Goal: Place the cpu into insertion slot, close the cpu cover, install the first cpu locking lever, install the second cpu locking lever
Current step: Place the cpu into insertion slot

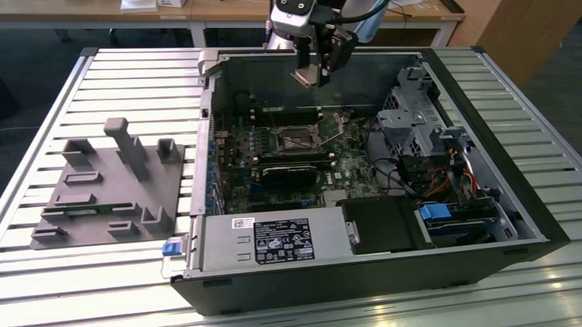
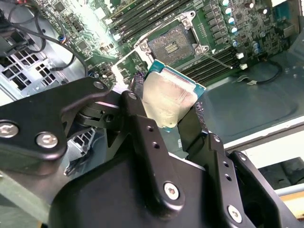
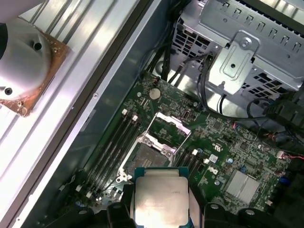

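Exterior view: one cpu [image 1: 304, 76], one insertion slot [image 1: 296, 142]. The jaws are clamped on the cpu's edges above the open computer case [image 1: 514, 201], and the slot lies well below them.

Second wrist view: cpu [image 2: 168, 99] is pinched between two black fingers [image 2: 142, 126] (metal top toward the camera). The slot [image 2: 170, 45] lies beyond the jaws' tips.

First wrist view: one cpu cover [image 3: 170, 124] is raised open, with memory slots [image 3: 114, 142] beside the socket.

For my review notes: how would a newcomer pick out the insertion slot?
Inside the open computer case, look at the green motherboard. The insertion slot is its square, dark-centred socket, unlike the long narrow memory slots beside it.
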Motion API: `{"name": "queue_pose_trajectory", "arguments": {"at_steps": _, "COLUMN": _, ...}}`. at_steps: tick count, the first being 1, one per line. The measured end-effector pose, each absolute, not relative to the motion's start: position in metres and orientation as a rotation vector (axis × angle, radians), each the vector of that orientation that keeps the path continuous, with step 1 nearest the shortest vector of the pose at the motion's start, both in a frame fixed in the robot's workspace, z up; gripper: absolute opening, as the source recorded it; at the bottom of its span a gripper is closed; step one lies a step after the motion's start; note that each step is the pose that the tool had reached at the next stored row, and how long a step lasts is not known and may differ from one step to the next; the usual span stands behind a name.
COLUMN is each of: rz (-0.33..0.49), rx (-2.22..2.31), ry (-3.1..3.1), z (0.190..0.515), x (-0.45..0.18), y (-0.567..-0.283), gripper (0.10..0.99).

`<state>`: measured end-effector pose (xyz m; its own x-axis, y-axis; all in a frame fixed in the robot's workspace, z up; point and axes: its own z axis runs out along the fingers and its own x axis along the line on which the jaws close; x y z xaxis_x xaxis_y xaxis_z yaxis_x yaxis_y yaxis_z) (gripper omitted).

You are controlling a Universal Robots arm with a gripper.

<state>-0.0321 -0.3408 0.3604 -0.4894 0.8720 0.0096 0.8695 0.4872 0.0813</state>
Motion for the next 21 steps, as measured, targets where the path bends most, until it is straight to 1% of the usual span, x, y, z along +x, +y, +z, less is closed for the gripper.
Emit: {"name": "queue_pose_trajectory", "arguments": {"at_steps": 21, "rz": 0.108, "rx": 1.742, "ry": 2.564, "z": 0.358, "x": -0.0321, "y": -0.3409, "gripper": 0.537}}
